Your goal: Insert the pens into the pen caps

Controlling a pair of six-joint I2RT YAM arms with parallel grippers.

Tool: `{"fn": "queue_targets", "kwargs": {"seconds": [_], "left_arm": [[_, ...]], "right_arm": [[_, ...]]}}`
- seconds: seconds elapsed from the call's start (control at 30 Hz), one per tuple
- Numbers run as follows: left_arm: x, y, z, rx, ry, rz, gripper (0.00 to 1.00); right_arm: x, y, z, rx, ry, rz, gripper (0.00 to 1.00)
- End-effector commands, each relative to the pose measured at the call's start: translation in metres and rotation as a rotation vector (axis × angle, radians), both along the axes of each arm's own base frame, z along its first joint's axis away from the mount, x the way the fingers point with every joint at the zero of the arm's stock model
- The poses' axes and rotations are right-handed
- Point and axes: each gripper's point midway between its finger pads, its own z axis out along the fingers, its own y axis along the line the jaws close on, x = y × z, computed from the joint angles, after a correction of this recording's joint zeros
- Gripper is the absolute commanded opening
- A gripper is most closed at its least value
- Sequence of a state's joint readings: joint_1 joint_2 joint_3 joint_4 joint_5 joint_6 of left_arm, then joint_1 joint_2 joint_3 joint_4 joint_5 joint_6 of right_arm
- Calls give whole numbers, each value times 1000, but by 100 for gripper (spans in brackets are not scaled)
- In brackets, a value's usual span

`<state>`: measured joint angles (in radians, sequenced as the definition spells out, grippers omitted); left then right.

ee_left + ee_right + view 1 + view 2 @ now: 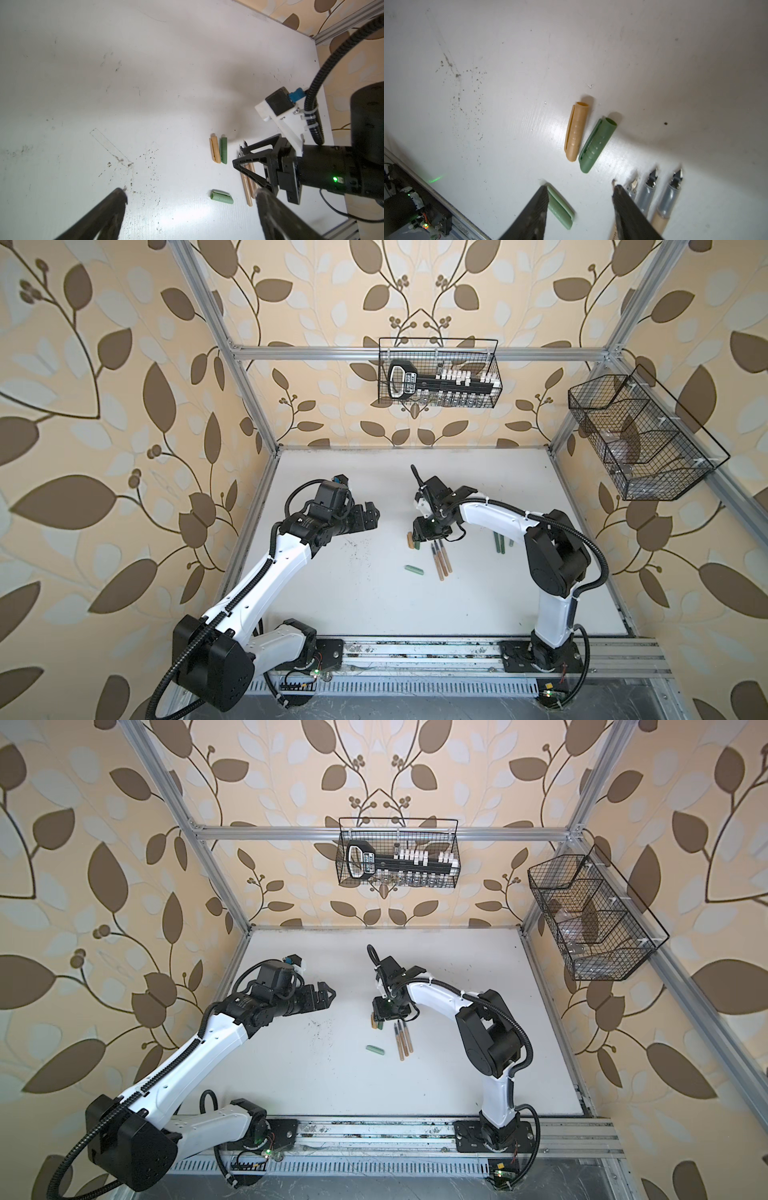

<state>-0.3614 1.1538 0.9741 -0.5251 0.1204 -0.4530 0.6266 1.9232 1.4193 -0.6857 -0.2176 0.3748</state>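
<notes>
The left gripper hangs over a bare, scuffed stretch of the white table, its jaws spread wide with nothing between them. The right gripper points down near the middle of the table, jaws partly apart and gripping nothing. Just ahead of its fingertips lie a tan cap and a dark green cap, side by side and almost touching at their closed ends. A pale green cap lies on its own nearer the front edge. Beside it, three tan pens lie close together in a row, their metal nibs pointing toward the gripper. In a top view, a few more green pens show beyond the right arm, partly hidden by it. All the caps lie empty, with the pens apart from them.
</notes>
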Motion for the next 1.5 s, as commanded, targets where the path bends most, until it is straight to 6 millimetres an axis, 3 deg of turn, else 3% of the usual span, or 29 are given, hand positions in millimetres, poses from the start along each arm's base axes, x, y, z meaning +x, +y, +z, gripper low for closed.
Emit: {"fn": "queue_targets", "kwargs": {"seconds": [0.0,0.2,0.37,0.77,0.93,1.13,1.47], "left_arm": [[6,0,1,-8,-22,30,99],[2,-3,-3,-28,-4,20,99],[-2,-2,-6,-38,5,26,99],[-13,1,-9,-60,6,44,99],[-13,2,-12,-63,11,51,99],[-7,-1,-11,-72,3,50,99],[-6,-2,-11,-62,10,43,99]], "right_arm": [[-13,-8,2,-26,-3,32,50],[-22,-16,-5,-42,0,49,33],[-24,-25,-13,-88,4,48,26],[-27,-52,-27,-147,30,34,25],[-33,-51,-27,-150,30,63,28],[-49,-57,-41,-185,71,82,31],[-44,-55,-40,-210,55,93,32]]}}
